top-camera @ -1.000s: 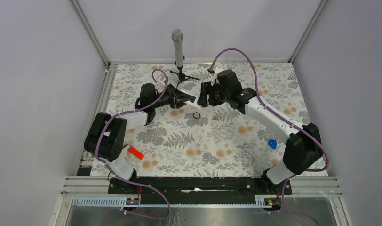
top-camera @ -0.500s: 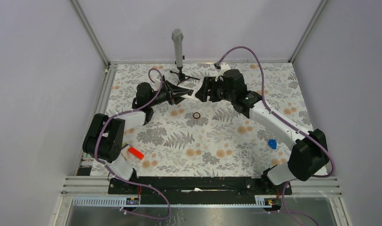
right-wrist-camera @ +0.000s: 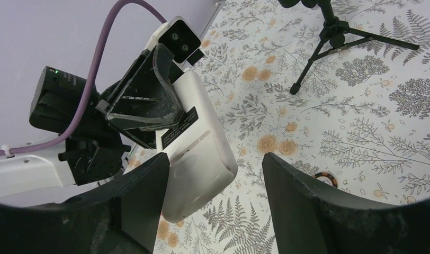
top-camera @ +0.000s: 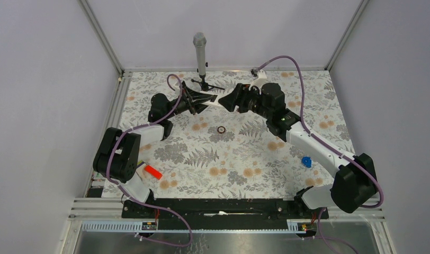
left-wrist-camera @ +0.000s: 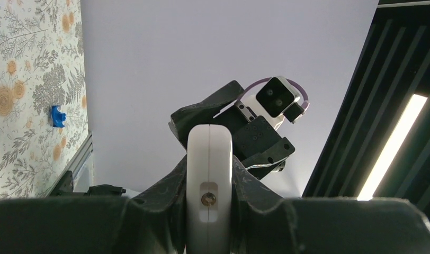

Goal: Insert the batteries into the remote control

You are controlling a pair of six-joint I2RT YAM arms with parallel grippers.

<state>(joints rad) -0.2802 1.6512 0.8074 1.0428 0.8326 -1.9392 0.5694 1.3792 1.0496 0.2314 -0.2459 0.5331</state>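
My left gripper [top-camera: 201, 100] is shut on the remote control [top-camera: 215, 101] and holds it in the air over the back of the table. In the left wrist view the remote's white edge [left-wrist-camera: 209, 169] stands upright between the fingers [left-wrist-camera: 255, 196]. My right gripper [top-camera: 231, 100] is open and faces the remote's free end. In the right wrist view the remote's white back [right-wrist-camera: 197, 143] reaches in beside the left finger [right-wrist-camera: 141, 198], and the right finger [right-wrist-camera: 308, 203] stands well apart. The batteries do not show in any view.
A microphone on a small tripod [top-camera: 200, 53] stands at the back centre, just behind the grippers. A small dark ring [top-camera: 221, 129] lies on the floral mat. A blue piece [top-camera: 306, 161] lies at the right, and a red block [top-camera: 153, 172] at the front left.
Both grippers have moved toward the back of the table. The left gripper has carried the remote up and back, and the right gripper has swung round to face its end.
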